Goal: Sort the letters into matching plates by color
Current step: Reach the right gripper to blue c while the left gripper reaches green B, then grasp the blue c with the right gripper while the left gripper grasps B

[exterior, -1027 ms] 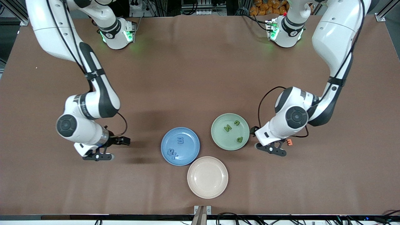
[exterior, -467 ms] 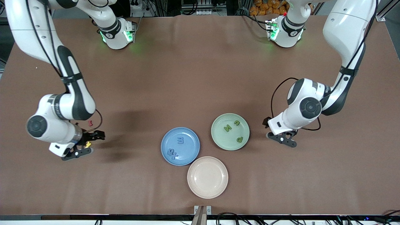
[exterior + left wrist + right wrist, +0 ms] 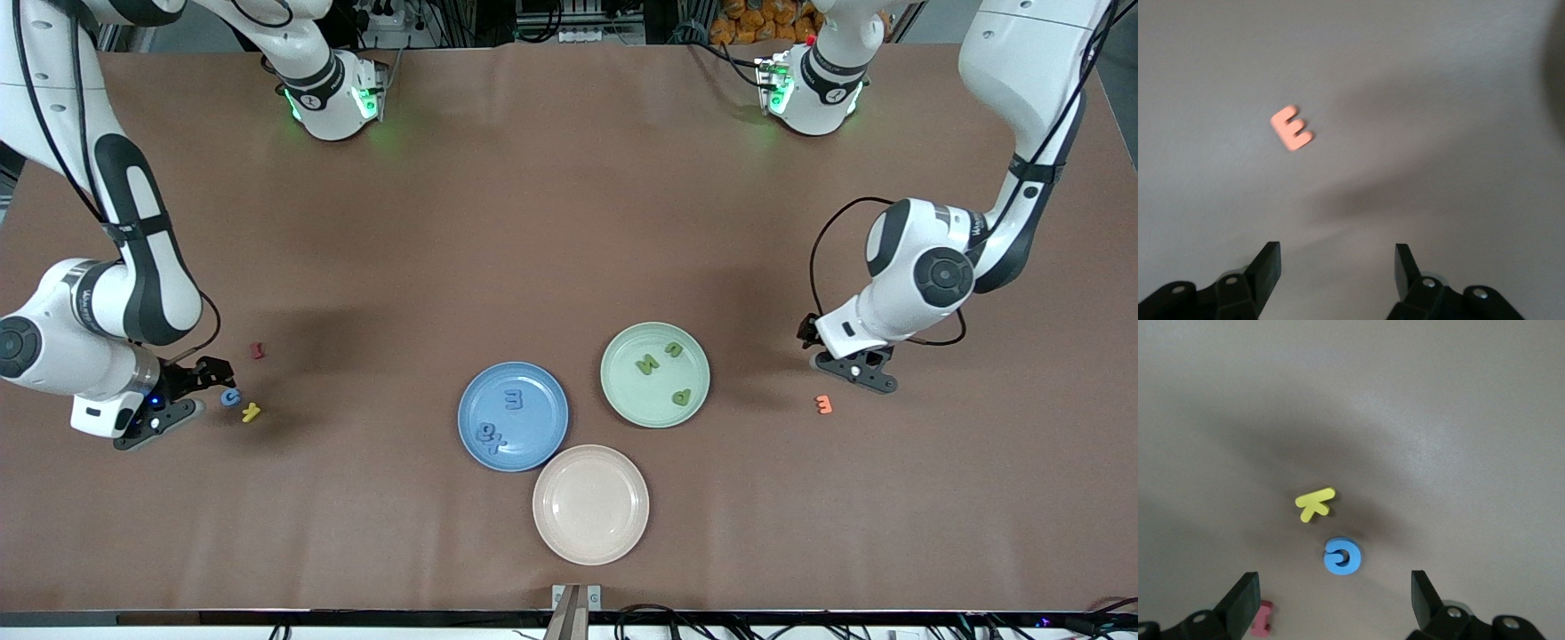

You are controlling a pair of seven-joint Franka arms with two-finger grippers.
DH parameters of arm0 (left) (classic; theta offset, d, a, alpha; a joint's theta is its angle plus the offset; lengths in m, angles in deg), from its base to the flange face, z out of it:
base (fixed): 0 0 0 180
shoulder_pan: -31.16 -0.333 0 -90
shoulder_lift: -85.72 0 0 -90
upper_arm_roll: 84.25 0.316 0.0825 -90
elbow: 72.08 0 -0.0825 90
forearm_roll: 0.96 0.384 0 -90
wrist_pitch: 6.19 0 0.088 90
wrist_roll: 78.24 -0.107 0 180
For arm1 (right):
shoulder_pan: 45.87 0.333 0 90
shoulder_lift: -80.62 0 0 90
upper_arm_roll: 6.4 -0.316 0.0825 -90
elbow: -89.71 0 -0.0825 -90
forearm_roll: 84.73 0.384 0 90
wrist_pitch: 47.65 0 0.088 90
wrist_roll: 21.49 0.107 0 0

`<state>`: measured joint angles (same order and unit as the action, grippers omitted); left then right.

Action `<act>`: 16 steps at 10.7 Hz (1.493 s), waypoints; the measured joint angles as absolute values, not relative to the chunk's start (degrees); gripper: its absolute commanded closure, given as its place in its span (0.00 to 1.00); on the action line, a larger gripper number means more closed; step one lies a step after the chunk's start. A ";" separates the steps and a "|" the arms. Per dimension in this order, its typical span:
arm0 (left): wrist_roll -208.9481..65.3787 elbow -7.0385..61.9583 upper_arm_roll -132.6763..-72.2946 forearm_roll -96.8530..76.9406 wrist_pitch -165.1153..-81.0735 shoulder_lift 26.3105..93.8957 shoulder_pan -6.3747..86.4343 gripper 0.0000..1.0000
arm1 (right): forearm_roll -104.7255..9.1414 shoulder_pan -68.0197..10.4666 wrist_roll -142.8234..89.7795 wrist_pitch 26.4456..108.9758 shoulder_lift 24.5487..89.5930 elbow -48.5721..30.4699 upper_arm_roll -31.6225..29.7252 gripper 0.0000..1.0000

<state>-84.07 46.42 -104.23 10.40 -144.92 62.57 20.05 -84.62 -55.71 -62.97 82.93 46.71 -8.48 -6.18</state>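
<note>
A loose blue letter (image 3: 231, 397), a rounded ring-like piece, lies flat on the worktop (image 3: 551, 222) toward the right arm's end, touching nothing; the yellow letter (image 3: 252, 412) sits just beside it, slightly nearer the front camera, and a small red letter (image 3: 258, 350) lies farther from that camera. The right end effector (image 3: 182, 394) hangs low just beside the blue letter, its fingers spread wide with nothing between them; in the right wrist view the blue letter (image 3: 1342, 556) lies between the two black fingertips (image 3: 1243, 599), a little ahead of them, with the yellow letter (image 3: 1315, 503) just past it. Near the middle of the worktop the blue plate (image 3: 513, 415) carries three blue letters (image 3: 513, 399), and the pale green plate (image 3: 655, 374) beside it, toward the left arm's end, carries three green letters (image 3: 646, 363). A beige-pink plate (image 3: 590, 504) sits nearer the front camera, by both. Toward the left arm's end, an orange letter E (image 3: 824, 404) lies on the worktop; the left end effector (image 3: 858, 369) hangs near it, fingers apart and holding nothing.
</note>
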 measured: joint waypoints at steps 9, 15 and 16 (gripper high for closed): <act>-81.83 52.29 -95.44 0.48 -153.34 62.87 17.15 0.50 | -84.63 -57.13 -68.34 99.89 45.99 -18.83 -6.42 0.00; -80.46 52.29 -95.10 3.63 -151.85 60.58 19.27 0.52 | -84.64 -57.13 -69.07 103.28 45.09 -19.63 -6.62 0.27; -80.46 52.19 -94.95 4.80 -151.85 60.36 19.26 0.52 | -84.65 -57.13 -69.13 103.47 44.97 -19.64 -6.63 0.28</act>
<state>-80.46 52.19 -94.95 4.80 -151.85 60.36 19.26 -84.65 -57.13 -69.13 103.47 44.97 -19.64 -6.63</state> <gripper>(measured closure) 0.515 0.172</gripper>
